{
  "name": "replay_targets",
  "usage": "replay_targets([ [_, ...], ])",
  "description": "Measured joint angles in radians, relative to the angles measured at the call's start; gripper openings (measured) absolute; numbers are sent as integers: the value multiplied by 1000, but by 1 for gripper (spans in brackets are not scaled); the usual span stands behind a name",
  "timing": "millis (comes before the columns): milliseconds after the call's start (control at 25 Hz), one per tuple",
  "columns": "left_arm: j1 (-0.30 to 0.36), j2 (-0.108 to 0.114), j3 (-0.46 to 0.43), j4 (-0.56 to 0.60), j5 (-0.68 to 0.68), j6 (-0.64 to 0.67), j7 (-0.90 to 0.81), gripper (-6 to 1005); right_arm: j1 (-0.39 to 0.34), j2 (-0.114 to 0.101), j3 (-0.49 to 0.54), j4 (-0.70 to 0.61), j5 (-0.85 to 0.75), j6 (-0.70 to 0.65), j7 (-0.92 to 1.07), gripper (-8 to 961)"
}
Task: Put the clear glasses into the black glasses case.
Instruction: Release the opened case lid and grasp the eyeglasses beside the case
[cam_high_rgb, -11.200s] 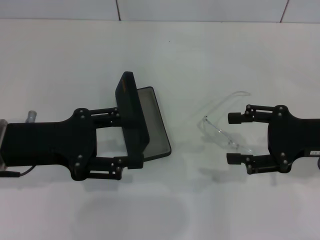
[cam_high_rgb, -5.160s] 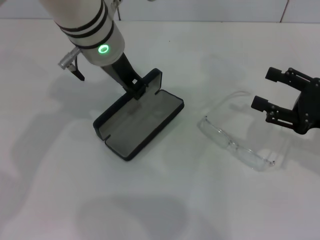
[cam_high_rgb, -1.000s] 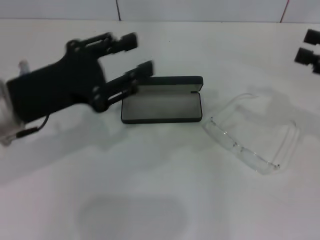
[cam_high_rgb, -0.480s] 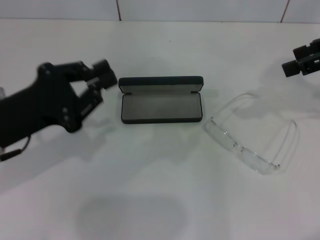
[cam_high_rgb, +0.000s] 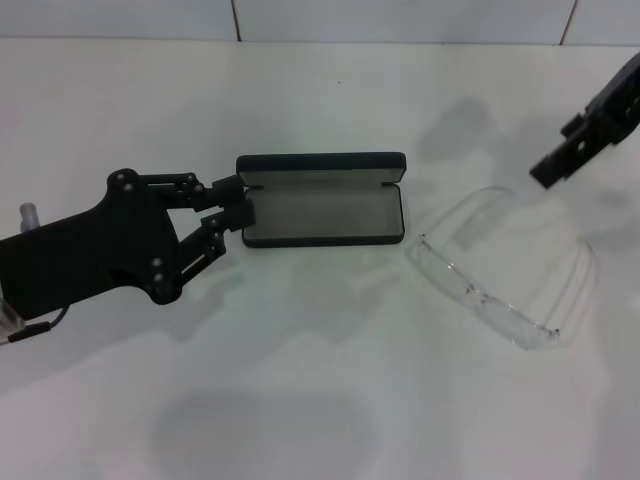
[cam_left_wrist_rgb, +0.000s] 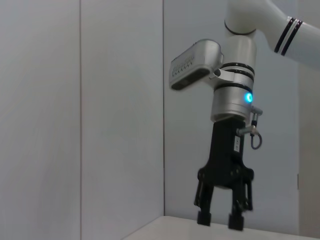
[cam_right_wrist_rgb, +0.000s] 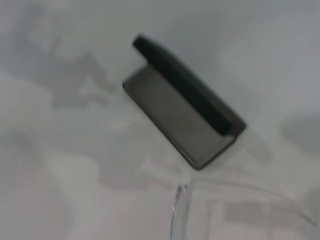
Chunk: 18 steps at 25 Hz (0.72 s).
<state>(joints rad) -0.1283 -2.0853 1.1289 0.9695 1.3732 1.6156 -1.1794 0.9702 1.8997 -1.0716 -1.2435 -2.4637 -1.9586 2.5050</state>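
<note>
Head view: the rectangular black glasses case (cam_high_rgb: 322, 200) with grey felt lining lies open on the white table (cam_high_rgb: 320, 400), its hinged lid standing up along the far edge. The left gripper (cam_high_rgb: 228, 203), black with linked fingers, hangs above the table near the case's left end, its fingertips (cam_high_rgb: 226, 186) only slightly parted, clear of that end, with nothing between them. The clear, colourless plastic glasses (cam_high_rgb: 500, 275) lie unfolded on the table to the right of the case, near it but apart, with thin temple arms pointing away from the robot. The right gripper (cam_high_rgb: 590, 130) hangs above the table beyond the glasses, holding nothing. In the left wrist view its fingers (cam_left_wrist_rgb: 201, 200) point downward, moderately spread. The right wrist view shows the open case (cam_right_wrist_rgb: 182, 120) and one end of the glasses (cam_right_wrist_rgb: 182, 210) beside it.
</note>
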Motion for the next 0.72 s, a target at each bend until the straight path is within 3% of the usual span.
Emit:
replay_targets([
  [80,-2,0,-3,0,1,0,0,189,31,29,-42,4,-66,-13,23,773],
  [200,-6,1,-3,0,6,-5,0,191,53,92,-72,12,-165,-22,32,771],
  [280,-8,1,-3,-1,14,-12,0,190,56,116,-106,20,-190,-12,36,770],
  [480,-15,-1,-21,-3,55,-18,0,190,45,125,-245,63,-185,96,81,767],
  [720,-18,-4,-29,-16,60,-26,5,191,40,127,-280,145,-134,187,130,748],
])
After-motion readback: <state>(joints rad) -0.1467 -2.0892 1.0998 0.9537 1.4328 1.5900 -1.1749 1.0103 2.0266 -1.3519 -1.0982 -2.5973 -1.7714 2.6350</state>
